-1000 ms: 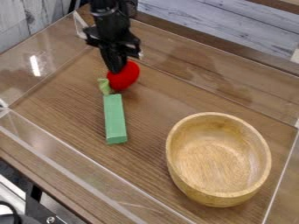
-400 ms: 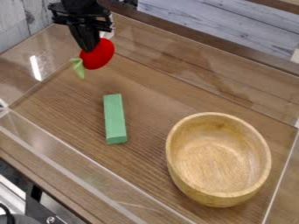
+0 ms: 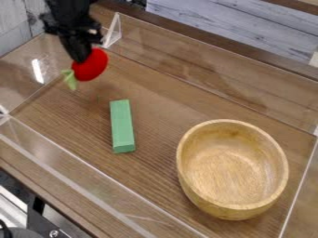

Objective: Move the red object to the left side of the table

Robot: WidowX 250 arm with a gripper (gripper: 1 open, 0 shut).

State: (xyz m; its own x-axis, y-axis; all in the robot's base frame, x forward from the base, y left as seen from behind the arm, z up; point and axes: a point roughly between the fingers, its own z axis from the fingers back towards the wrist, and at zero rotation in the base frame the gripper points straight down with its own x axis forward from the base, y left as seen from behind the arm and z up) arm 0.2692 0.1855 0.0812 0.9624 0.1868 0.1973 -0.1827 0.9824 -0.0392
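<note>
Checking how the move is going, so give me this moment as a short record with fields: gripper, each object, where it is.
gripper: shut on the red object, pointing down, at the far left of the view
red object: gripped from above, green cap hanging to its lower left, over the left part of the table
green block: flat on the table near the middle, touching nothing
wooden bowl: upright, empty, near right
task state: red object not yet released

Green block (image 3: 122, 126) left of wooden bowl (image 3: 232, 169)
</note>
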